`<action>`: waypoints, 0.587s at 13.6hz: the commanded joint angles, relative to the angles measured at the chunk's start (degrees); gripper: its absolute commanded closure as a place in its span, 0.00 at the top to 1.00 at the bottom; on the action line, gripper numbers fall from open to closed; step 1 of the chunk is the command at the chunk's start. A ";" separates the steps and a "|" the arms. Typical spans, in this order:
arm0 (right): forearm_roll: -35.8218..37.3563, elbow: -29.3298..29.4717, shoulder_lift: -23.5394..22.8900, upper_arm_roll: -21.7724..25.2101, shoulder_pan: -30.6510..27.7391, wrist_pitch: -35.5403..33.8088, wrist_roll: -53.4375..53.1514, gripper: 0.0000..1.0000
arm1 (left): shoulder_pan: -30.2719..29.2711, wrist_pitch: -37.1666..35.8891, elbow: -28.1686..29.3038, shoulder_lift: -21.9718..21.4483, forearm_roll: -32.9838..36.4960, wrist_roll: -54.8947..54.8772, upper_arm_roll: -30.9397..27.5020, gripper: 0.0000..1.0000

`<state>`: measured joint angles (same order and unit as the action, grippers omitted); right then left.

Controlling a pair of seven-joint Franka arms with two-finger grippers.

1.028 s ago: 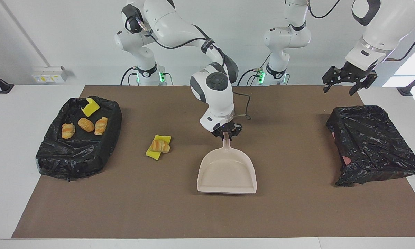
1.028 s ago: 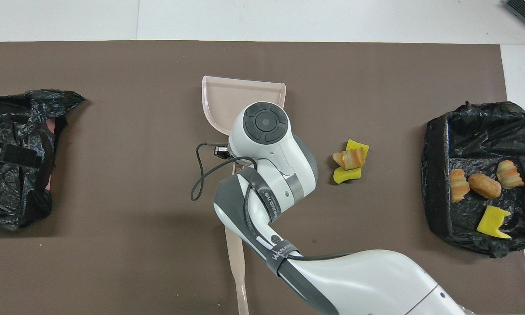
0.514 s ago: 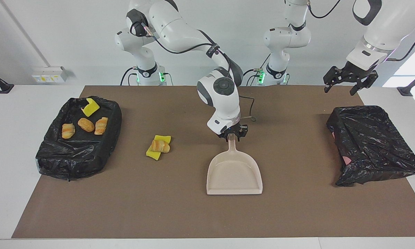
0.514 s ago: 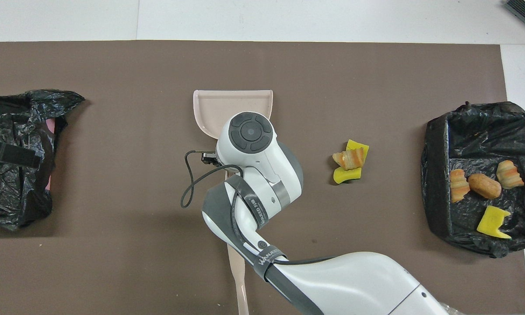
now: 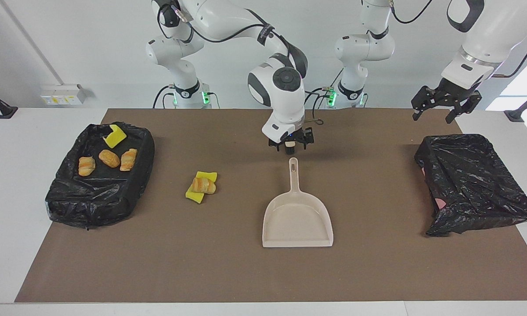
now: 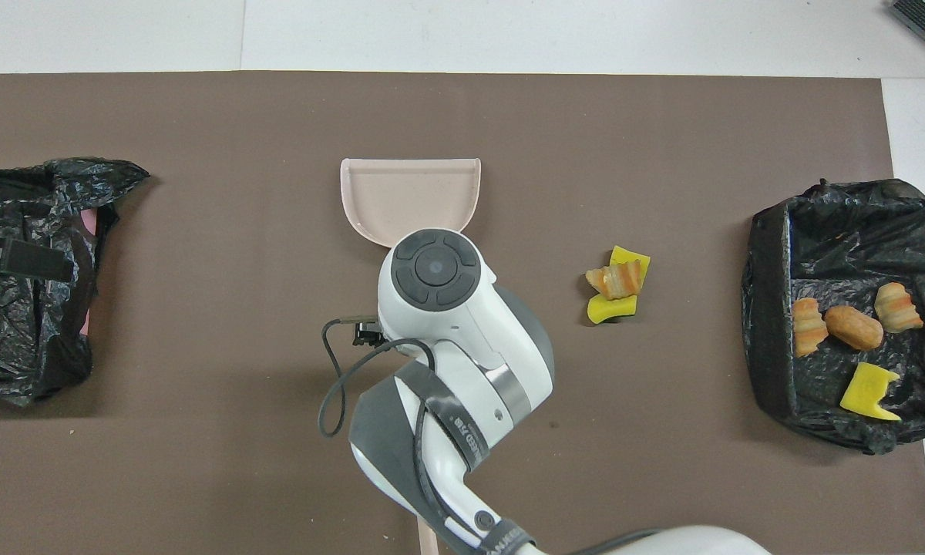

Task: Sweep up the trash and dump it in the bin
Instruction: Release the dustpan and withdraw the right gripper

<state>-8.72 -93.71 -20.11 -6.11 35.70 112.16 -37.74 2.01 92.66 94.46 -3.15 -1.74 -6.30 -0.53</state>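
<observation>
Right arm's end of the desk: a black-lined bin [image 5: 61, 206] is being noted, with four pieces [image 5: 110, 158] already lying inside it, three golden-brown pastry lumps and one yellow sponge bit.

Next along: the trash pile [image 5: 200, 186] is being seen lying loose on the brown mat [image 5: 228, 272], between the bin and the dustpan [image 5: 297, 219] and well apart from both. It is one pastry lump resting on yellow sponge bits. These pieces are being judged light, soft and springy, likely to roll or skid when pushed and not fragile. They are probably better swept into the pan than pinched. If one is to be taken directly, a hold across its narrow middle is being suggested.

Centre: the dustpan is lying flat and empty on the mat, handle pointing toward the robots. It is being judged stiff, light and smooth. The slim handle is being read as the place to hold it.

The right gripper [image 5: 291, 148] is hanging over the mat just off the handle's tip, holding nothing. Its jaws are apart. The trash pile is lying well apart from these jaws, toward the right arm's end.

Left arm's end: a crumpled black bag [image 5: 474, 184] is being noted. The left gripper [image 5: 443, 107] is waiting above that end of the desk, jaws apart and empty, with the dustpan between it and the pile.
</observation>
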 commanded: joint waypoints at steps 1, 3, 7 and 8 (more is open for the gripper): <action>-1.30 -12.68 9.63 -0.48 2.61 0.77 -1.55 1.00 | 2.63 2.78 -0.24 2.44 -1.25 4.62 0.62 1.00; -1.30 -21.29 14.64 -0.48 5.78 4.70 -1.20 1.00 | 5.45 5.59 -0.24 4.20 -1.25 7.52 0.62 1.00; -5.33 -34.33 20.38 -0.48 12.98 14.74 -1.64 1.00 | 12.65 12.18 -0.24 8.15 -1.60 16.66 0.62 1.00; -5.35 -35.91 20.55 -0.48 14.56 15.62 -2.16 1.00 | 15.02 13.41 -0.33 9.73 -1.60 17.98 0.62 1.00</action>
<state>-12.29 -124.16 -2.55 -6.57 48.17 124.57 -38.57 12.97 103.53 94.50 4.34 -2.90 8.45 0.93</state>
